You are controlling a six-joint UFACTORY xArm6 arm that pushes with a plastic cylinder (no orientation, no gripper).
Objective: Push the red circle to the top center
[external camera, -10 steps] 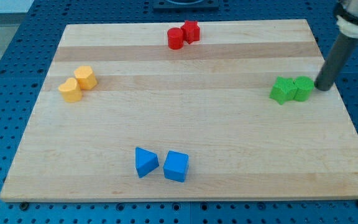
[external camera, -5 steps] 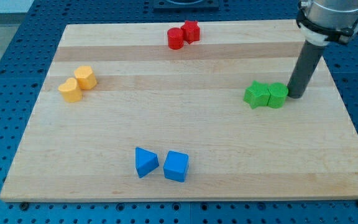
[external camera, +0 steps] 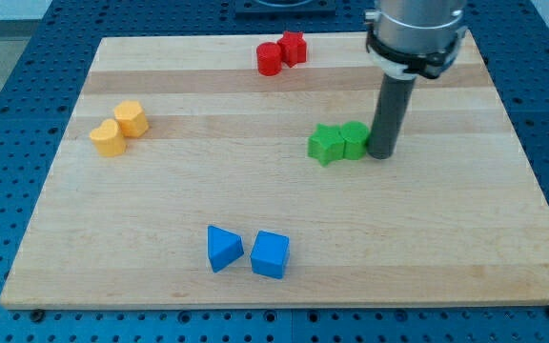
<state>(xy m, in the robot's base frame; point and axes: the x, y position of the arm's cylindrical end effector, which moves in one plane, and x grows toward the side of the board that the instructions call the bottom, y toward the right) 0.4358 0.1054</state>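
Board [external camera: 160,200] – pale wood, smooth matt; red circle [external camera: 269,59] – matt.

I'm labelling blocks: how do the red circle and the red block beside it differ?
The red circle is a smooth, round cylinder; the other red block has a notched, star-like outline. The red circle sits at the view's left and slightly lower; the other red block lies nearer the board's top edge. Both are red and touching, far from my tip.

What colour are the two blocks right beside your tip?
Green, both of them, touching my tip on its left in the camera view.
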